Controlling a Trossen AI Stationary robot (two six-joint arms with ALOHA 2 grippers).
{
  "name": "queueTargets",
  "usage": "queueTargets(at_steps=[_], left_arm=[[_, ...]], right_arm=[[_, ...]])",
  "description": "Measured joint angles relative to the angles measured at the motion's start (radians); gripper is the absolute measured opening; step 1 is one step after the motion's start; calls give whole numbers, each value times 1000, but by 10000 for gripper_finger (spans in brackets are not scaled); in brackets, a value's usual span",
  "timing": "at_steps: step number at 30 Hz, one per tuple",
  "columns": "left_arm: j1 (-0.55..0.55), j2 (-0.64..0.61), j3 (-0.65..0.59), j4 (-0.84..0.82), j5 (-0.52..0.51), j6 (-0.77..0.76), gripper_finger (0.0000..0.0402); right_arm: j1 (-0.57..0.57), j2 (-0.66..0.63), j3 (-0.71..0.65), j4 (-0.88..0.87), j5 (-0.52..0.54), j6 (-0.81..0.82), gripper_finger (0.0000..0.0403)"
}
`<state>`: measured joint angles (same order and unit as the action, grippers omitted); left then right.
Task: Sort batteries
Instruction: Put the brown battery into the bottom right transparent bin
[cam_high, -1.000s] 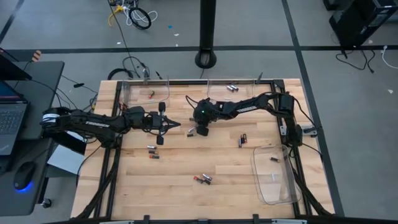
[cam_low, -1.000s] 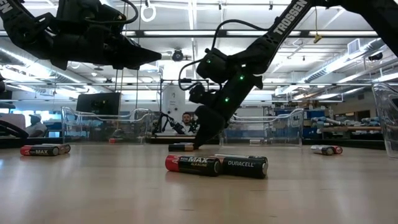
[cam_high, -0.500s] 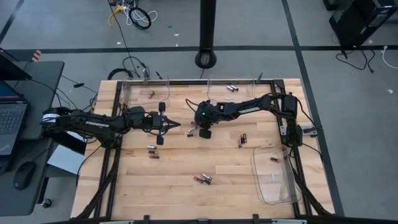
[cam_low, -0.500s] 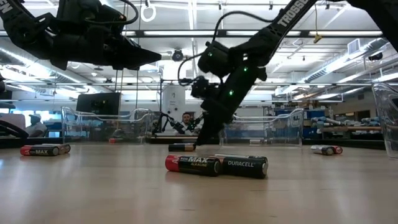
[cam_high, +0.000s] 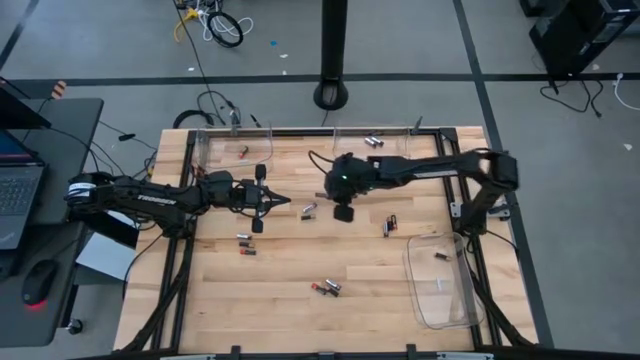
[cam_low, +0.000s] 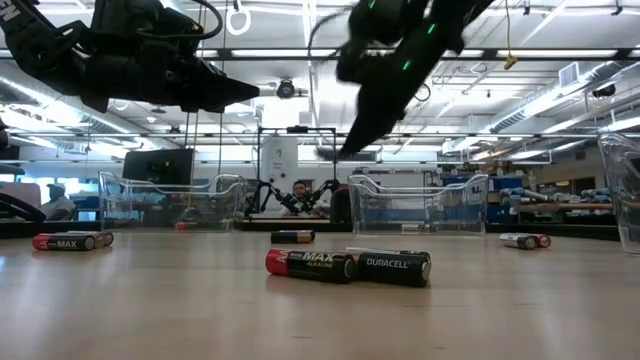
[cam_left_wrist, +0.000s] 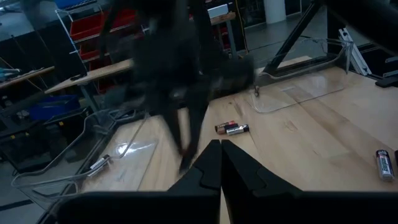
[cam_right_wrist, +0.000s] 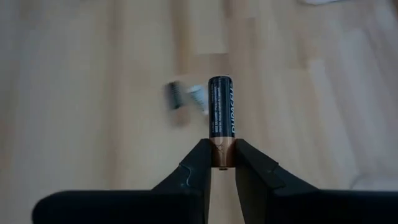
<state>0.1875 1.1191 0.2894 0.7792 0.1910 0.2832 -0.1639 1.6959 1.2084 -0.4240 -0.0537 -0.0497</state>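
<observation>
My right gripper (cam_right_wrist: 222, 154) hangs over the middle of the table (cam_high: 343, 211), shut on a black-and-copper battery (cam_right_wrist: 221, 112). Below it a silver-grey battery (cam_right_wrist: 186, 96) lies on the wood, also seen from above (cam_high: 308, 211). My left gripper (cam_left_wrist: 220, 147) is shut on nothing and hovers left of centre (cam_high: 275, 203). More batteries lie flat on the table: three near the low camera (cam_low: 347, 265), another three at the left (cam_high: 244, 244), three right of centre (cam_high: 390, 224). My right gripper pinches the battery by its copper end (cam_right_wrist: 222, 148) between the two fingertips. The fingers lie along the battery's length, and its black body sticks out beyond them. The battery is lifted clear of the table.
Clear plastic trays stand along the far edge (cam_high: 235, 155) (cam_high: 375, 145) and at the near right (cam_high: 440, 285), each with a battery or two inside. Bare wood lies near the table's front left.
My right gripper has risen from the table beside the middle batteries and moved a little toward the right edge, carrying one battery up with it. The silver-grey battery stayed on the wood.
</observation>
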Motion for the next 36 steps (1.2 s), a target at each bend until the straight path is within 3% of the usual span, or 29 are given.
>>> queueTargets(at_steps=[6,12,18,23,29,36], left_arm=[[0,0,0,0,0,0,10],[0,0,0,0,0,0,10],[0,0,0,1,0,0,10],[0,0,0,8,0,0,10],[0,0,0,11,0,0,10],[0,0,0,11,0,2,10]], right_arm=[[150,-185,1,-300,11,172,60],[370,-320,1,-522,57,489,61],[597,-372,2,-735,102,894,60],[745,-373,-29,-885,54,1176,60],[836,-375,-142,-927,-1,1299,60],[859,-375,-358,-763,-37,1324,60]])
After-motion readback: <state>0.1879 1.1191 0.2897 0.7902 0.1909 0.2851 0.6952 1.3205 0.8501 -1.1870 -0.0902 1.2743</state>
